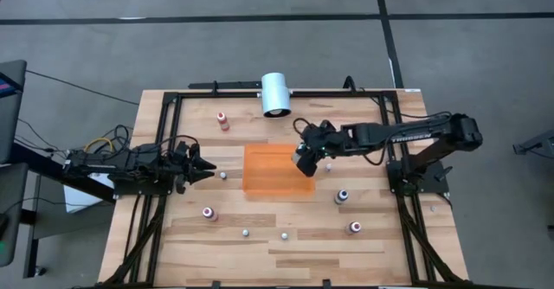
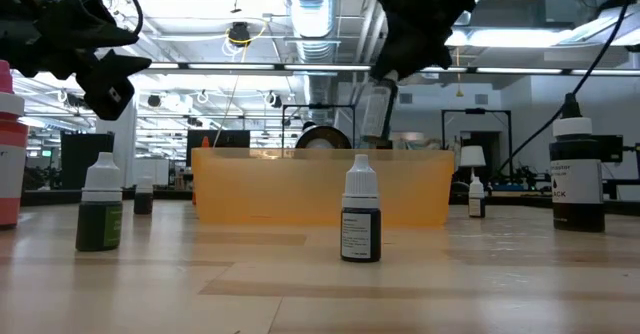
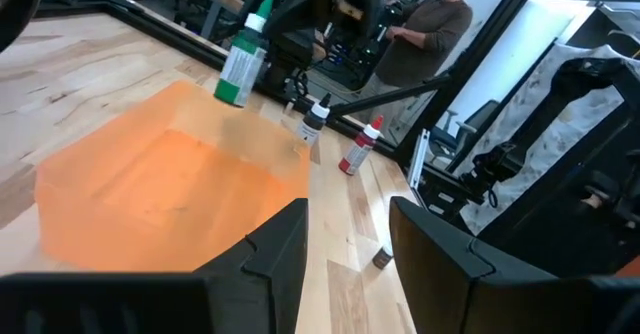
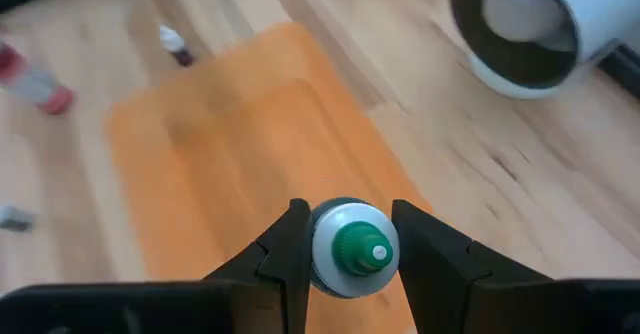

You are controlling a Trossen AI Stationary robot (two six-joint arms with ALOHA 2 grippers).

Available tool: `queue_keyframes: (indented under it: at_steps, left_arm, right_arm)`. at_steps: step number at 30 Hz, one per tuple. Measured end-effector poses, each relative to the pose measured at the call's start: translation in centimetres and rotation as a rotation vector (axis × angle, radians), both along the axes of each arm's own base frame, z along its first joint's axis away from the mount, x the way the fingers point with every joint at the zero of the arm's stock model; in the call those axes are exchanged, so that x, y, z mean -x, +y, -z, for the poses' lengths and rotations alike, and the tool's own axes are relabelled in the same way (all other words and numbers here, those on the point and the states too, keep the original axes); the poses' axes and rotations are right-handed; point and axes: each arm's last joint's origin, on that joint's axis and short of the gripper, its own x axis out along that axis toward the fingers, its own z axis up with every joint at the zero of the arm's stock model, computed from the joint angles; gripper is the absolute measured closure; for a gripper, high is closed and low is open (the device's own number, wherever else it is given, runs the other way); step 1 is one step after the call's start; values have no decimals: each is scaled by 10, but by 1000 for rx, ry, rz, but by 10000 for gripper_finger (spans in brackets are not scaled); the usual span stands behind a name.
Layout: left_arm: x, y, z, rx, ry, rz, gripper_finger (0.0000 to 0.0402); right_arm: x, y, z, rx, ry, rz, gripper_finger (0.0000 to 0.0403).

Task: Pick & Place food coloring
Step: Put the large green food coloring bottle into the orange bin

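Gripping a green bottle [image 4: 350, 249], the right end effector [image 1: 305, 157] hovers over the wooden table's [image 1: 286, 254] orange tray [image 1: 270, 181].

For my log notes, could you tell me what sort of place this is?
Probably a robotics lab or workshop: exposed ceiling ducts, a wooden table with two arms, and equipment racks beside a person.

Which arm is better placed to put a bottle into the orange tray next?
The right. Its gripper is already shut on a green-capped bottle, held above the orange tray at its right edge. The left gripper is open and empty, off the tray's left side.
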Motion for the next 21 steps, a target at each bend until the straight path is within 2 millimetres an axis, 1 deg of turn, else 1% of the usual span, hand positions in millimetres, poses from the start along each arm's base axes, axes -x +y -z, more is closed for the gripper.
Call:
queue_keyframes:
  at_steps: [4,8,10,13,18,21]
  left_arm:
    - [0,0,0,0,2,-1,268]
    - [0,0,0,0,2,-4,268]
    - [0,0,0,0,3,-4,268]
    - [0,0,0,0,3,-4,268]
    - [0,0,0,1,4,-4,268]
    - [0,0,0,1,3,-4,268]
  right_arm:
    - [-3,1,10,52,60,31,285]
    - [-7,1,18,62,92,37,285]
    - [-7,1,26,76,140,42,285]
    - [-11,1,33,84,164,40,285]
    - [-18,1,53,111,237,50,285]
    - [-21,1,59,129,258,58,285]
